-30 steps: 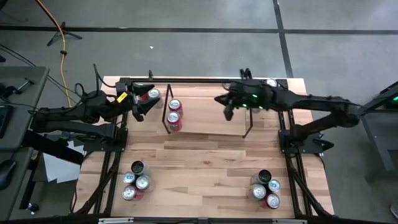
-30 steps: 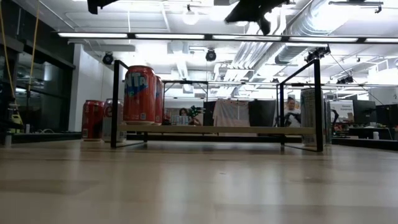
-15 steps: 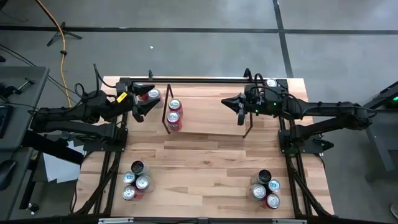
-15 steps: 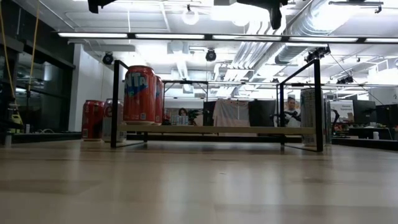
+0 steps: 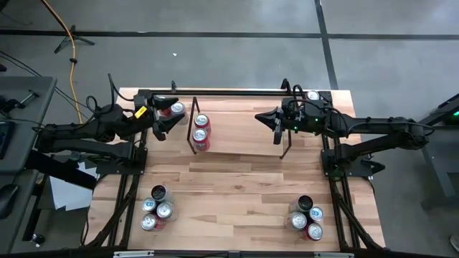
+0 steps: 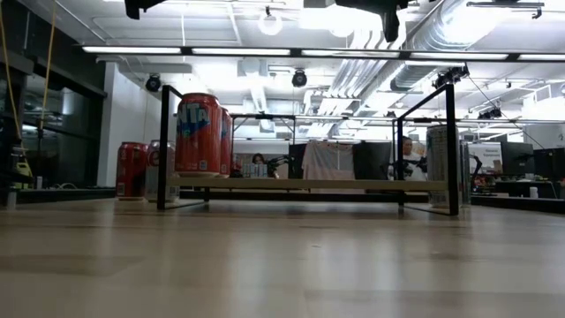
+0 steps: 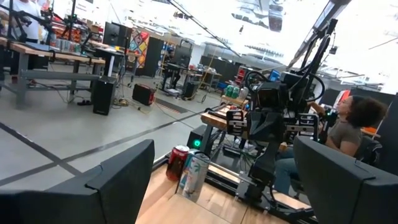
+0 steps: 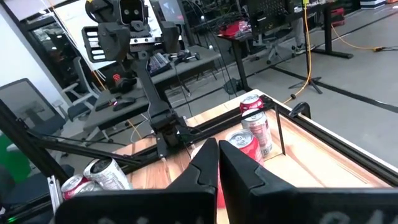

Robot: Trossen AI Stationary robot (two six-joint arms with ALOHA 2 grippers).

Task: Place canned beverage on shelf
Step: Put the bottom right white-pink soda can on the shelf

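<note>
Gleaming red cylindrical cans (image 5: 201, 130) on thin-rod shelf (image 5: 283, 148); left gripper (image 5: 163, 119) spread, right gripper (image 5: 276, 127) pressed together.

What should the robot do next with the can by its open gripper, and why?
Probably ease the left gripper forward and close it on the can just beyond the shelf. Its fingers are open and empty, and that can still stands on the table. The shelf already carries two cans at its left end. The right gripper is shut and empty above the shelf's other end.

Red can (image 6: 199, 134) upright on shelf (image 6: 309, 184), left end.
</note>
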